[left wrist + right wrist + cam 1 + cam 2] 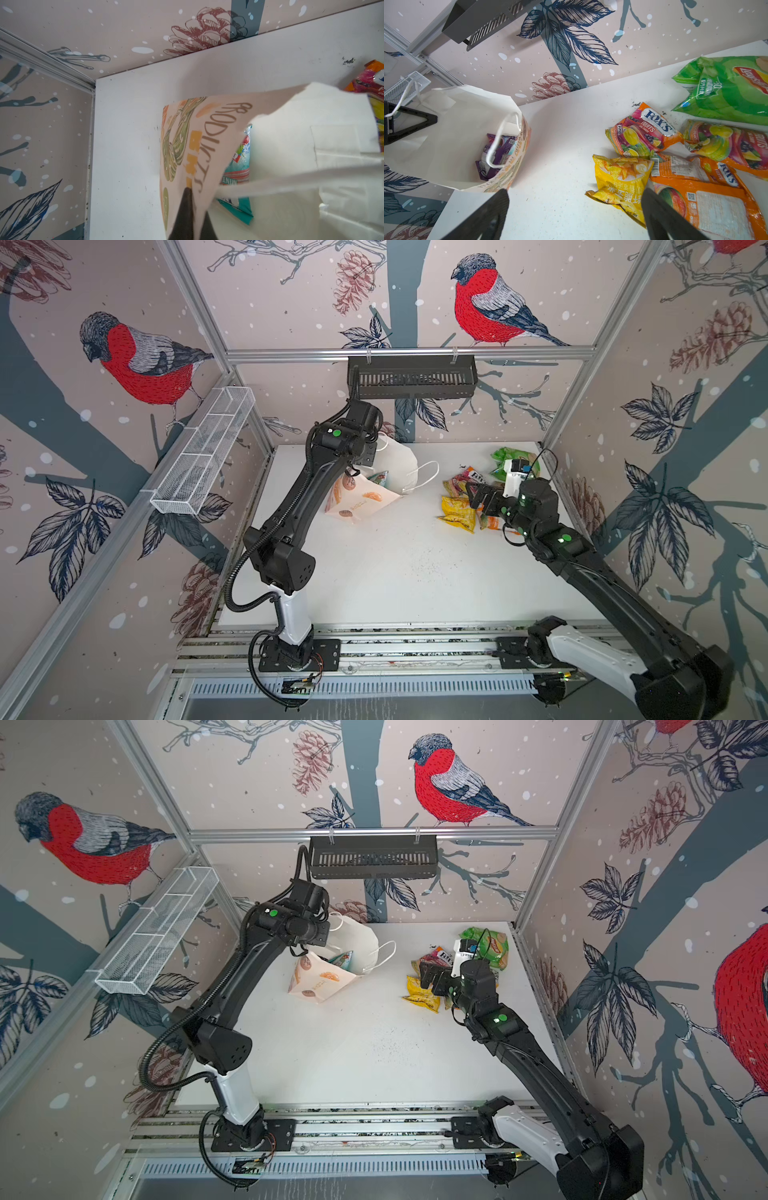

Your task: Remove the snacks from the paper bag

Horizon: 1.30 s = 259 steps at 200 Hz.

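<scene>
The cream paper bag (368, 499) (328, 982) stands tilted at the back left of the table, mouth open. My left gripper (196, 216) (353, 472) is shut on the bag's printed wall near the rim. Inside the bag lie a teal packet (236, 178) (379, 477) and a purple packet (497, 153). On the table at the right lie a green packet (724, 91) (505, 457), a yellow packet (620, 178) (457, 512) and several orange fruit-candy packets (641, 133). My right gripper (575, 195) (478, 495) hovers open beside the yellow packet, holding nothing.
A black slotted basket (411, 377) hangs on the back wall above the bag. A white wire basket (203, 452) hangs on the left wall. Aluminium rails (374, 639) run along the table's front edge. Dark crumbs (424, 568) speckle the table's middle.
</scene>
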Available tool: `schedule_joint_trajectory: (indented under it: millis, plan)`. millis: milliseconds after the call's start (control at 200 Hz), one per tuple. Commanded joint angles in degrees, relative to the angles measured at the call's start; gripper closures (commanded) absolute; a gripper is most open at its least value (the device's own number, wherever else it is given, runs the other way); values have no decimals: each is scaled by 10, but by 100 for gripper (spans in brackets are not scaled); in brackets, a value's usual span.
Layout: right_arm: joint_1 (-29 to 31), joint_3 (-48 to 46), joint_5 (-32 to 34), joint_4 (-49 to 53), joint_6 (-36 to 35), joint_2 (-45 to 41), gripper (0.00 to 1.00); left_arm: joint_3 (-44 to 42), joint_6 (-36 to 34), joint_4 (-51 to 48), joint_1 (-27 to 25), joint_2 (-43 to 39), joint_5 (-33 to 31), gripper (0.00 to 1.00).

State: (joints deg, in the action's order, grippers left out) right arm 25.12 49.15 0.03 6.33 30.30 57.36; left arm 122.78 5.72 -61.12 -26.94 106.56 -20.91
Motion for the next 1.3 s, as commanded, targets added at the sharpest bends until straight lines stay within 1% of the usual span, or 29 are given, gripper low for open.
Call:
schedule_joint_trajectory:
  millis: [0,100,260,325,420,520,645,745,876,1041,1096,1166,1251,1291]
  plan:
    - [15,-6,1,-37,9,0,0,-8,-23,56,-27,-12,-60,100]
    - [49,-24,30,-57,12,-10,0,-44,-51,87,-65,-14,-108,100]
    - [99,-82,79,-96,40,-57,0,-121,-43,129,-119,-13,-188,100]
    - [124,-114,105,-114,50,-86,0,-153,-40,142,-137,-15,-205,100]
    - [168,-159,149,-142,56,-122,0,-195,-20,160,-151,-28,-193,100]
    - [212,-193,197,-156,64,-140,0,-246,1,188,-166,-56,-184,100]
    - [255,-216,237,-159,73,-144,0,-300,20,218,-195,-96,-181,100]
    - [280,-229,261,-152,86,-153,0,-319,23,222,-214,-113,-186,100]
    - [304,-242,280,-147,97,-180,0,-327,39,218,-233,-128,-191,100]
    - [332,-242,293,-100,120,-223,0,-360,28,249,-265,-149,-192,100]
    - [338,-247,285,-89,123,-239,0,-376,26,262,-277,-152,-204,100]
    - [340,-257,267,-71,130,-255,0,-389,44,274,-285,-151,-230,100]
    - [342,-272,269,-31,156,-272,0,-387,62,266,-288,-149,-222,100]
    - [345,-278,268,-21,163,-280,2,-393,66,268,-292,-150,-217,100]
